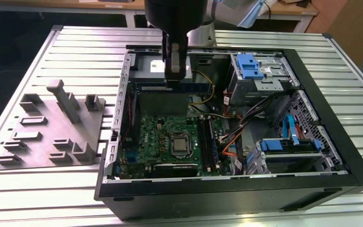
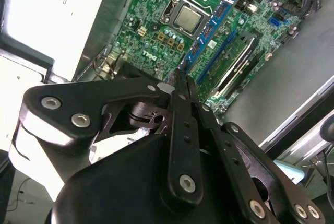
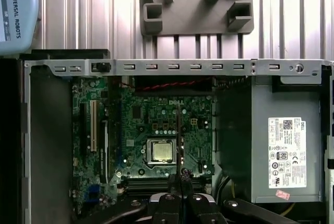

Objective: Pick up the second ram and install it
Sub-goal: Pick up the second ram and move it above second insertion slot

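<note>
The second ram [image 1: 197,87] is a long, narrow dark board hanging level in the air inside the open computer case [image 1: 332,142], above the far end of the green motherboard [image 1: 159,135]. My gripper [image 1: 174,79] is shut on its upper edge near the middle. In the second wrist view the ram [image 2: 210,27] runs out from my shut gripper [image 2: 180,84] over the board near the silver CPU [image 2: 188,19]. Edge-on in the first wrist view, the ram [image 3: 178,135] is a thin line beside the CPU [image 3: 160,151], ahead of my gripper [image 3: 180,175]. The memory slots [image 1: 211,142] lie beside the CPU.
A grey fixture tray [image 1: 33,142] with upright pegs lies on the slatted table at the exterior view's left. The grey power supply [image 3: 284,145] sits at the case's far end. Drive cages with blue clips [image 1: 257,71] and loose cables [image 1: 232,137] fill the case's other side.
</note>
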